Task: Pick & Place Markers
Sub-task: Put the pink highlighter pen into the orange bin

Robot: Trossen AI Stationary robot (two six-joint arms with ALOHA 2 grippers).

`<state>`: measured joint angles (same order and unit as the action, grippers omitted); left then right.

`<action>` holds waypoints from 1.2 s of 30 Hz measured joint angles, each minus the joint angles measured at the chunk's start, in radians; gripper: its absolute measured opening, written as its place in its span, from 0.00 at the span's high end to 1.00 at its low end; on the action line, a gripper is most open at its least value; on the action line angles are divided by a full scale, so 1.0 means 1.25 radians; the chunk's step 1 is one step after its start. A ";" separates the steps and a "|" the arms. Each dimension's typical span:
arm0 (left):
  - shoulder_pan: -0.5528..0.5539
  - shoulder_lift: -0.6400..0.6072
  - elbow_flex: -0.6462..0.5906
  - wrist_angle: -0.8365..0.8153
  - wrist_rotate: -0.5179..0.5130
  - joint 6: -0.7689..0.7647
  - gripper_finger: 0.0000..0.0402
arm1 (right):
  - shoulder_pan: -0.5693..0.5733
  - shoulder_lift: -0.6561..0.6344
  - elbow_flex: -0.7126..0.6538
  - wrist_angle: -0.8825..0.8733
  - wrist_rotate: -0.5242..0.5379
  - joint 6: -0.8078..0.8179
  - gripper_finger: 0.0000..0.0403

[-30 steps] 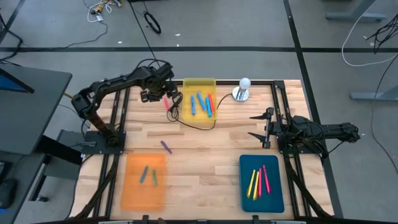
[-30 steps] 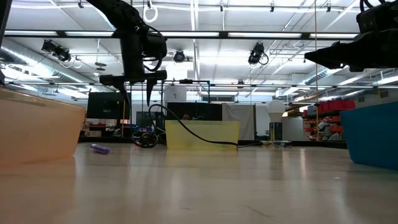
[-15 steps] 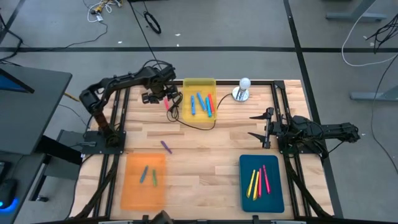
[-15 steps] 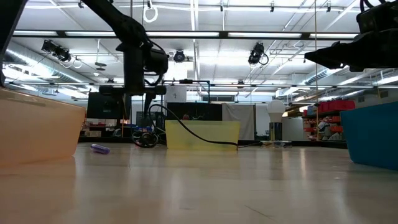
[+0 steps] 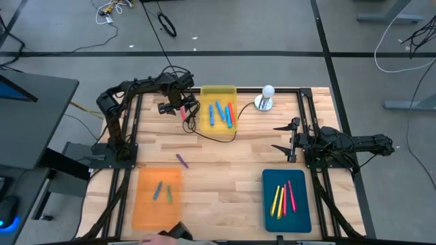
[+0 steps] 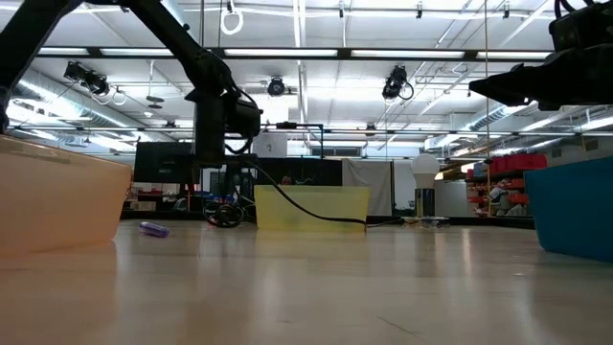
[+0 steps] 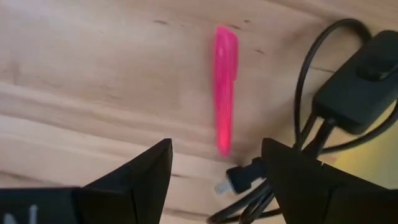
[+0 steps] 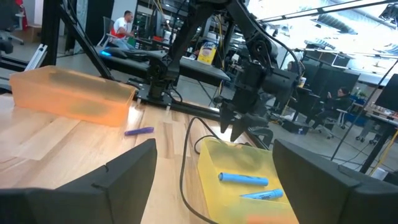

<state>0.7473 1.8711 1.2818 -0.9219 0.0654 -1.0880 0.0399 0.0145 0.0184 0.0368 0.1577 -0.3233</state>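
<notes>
A pink marker lies flat on the wooden table, just left of the yellow tray; the high view shows the marker too. My left gripper hangs open above it, pointing down, with a finger on either side of the marker's near end and touching nothing. In the high view my left gripper is near the far edge of the table. A purple marker lies alone mid-table. My right gripper waits open and level at the table's right side.
A black cable with a switch runs right beside the pink marker and across the yellow tray's front. The yellow tray, the orange tray and the teal tray each hold markers. A white lamp stands at the far edge.
My left gripper has come down toward the pink marker and shifted a little toward the yellow tray, staying open. The arm's elbow has swung toward the table's far edge. The markers have not moved.
</notes>
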 joint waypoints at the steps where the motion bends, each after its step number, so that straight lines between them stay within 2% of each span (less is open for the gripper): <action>1: 0.002 0.009 0.007 0.002 0.004 0.001 0.37 | 0.000 0.000 0.000 0.000 0.000 0.000 0.20; 7: 0.011 0.063 0.056 -0.023 0.027 0.028 0.37 | 0.000 0.000 0.000 0.000 0.000 0.000 0.20; 15: 0.020 0.102 0.060 -0.087 0.043 0.061 0.37 | 0.000 0.000 0.000 0.000 0.000 0.000 0.20; 25: 0.024 0.138 0.061 -0.048 0.031 0.078 0.37 | 0.000 0.000 0.000 0.000 0.000 0.000 0.20; 30: 0.024 0.149 0.062 -0.035 0.064 0.113 0.37 | 0.000 0.000 0.000 0.000 0.000 0.000 0.20; 33: 0.023 0.149 0.061 -0.023 0.079 0.147 0.40 | 0.000 0.000 0.000 0.000 0.000 0.000 0.20; 36: 0.022 0.149 0.061 -0.020 0.080 0.149 0.47 | 0.000 0.000 0.000 0.000 0.000 0.000 0.20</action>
<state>0.7753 2.0579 1.3585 -0.9474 0.1650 -0.9017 0.0399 0.0144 0.0184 0.0368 0.1577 -0.3233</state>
